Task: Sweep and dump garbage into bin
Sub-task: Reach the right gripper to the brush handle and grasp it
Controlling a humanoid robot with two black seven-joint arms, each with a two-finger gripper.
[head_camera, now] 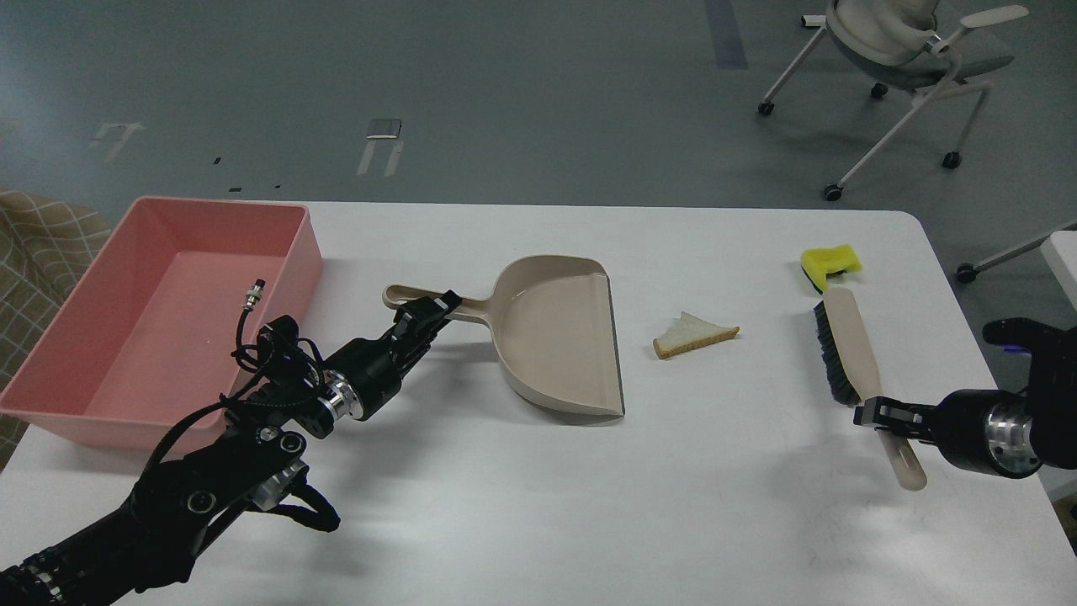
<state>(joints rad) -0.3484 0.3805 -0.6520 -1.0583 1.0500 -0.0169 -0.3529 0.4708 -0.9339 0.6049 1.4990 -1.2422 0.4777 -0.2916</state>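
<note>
— Sweeping hasn't begun, has it?
— No. Your left gripper point(439, 308) is clamped on the dustpan point(555, 337) handle, and your right gripper point(879, 414) is closed around the brush point(846, 345) handle. Both tools rest on the table point(538, 505).
— And the garbage?
— The bread slice point(694, 335) lies between dustpan and brush; the sponge point(830, 264) touches the brush tip. The bin point(160, 311) holds neither, so you've everything left.
</note>
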